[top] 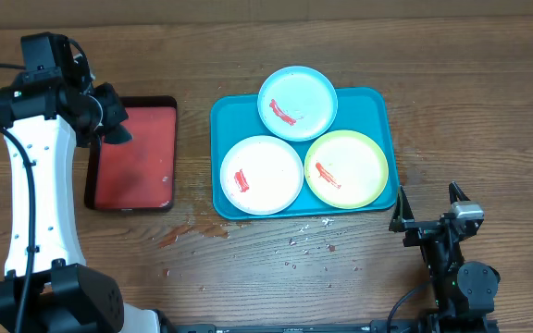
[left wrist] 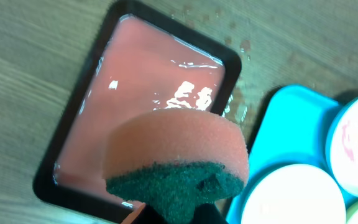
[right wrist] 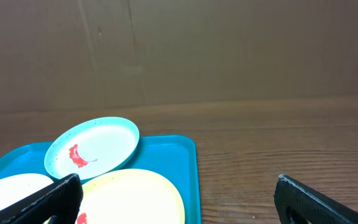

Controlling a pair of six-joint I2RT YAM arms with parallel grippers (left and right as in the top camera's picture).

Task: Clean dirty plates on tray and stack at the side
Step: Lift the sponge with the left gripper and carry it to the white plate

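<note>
**Step in hand: wet the sponge, then carry it to the first plate.**

1. Status. The left end effector (top: 111, 118) pinches a thick orange foam sponge with a dark green scouring face (left wrist: 176, 162) by its upper, green side. It hangs over the small dark-rimmed red tray (top: 142, 157), which holds a shallow film of liquid. The right end effector (top: 427, 205) is spread wide and holds nothing. It hangs over the wooden counter (top: 489, 111) just off the near right corner of the large teal-blue plastic tray (top: 373, 104).

2. Location of work. All three plates lie on the teal-blue tray, each with a red smear:
   - round light blue plate (top: 297, 102), at the far edge, overhanging the rim and tilted in the right wrist view
   - round white plate (top: 261, 174), near left
   - round yellow-green plate (top: 345, 168), near right

3. Procedure. Lift the sponge straight up before traversing, because drips (top: 308, 242) already spot the counter. Approach the white plate first, as it is nearest. Keep the orange foam face down and press flat over the smear.

4. Caution. The light plastic plates probably slide under scrubbing. Brace the rim with the right end effector. Leave the tilted blue plate until its neighbours are removed.
</note>
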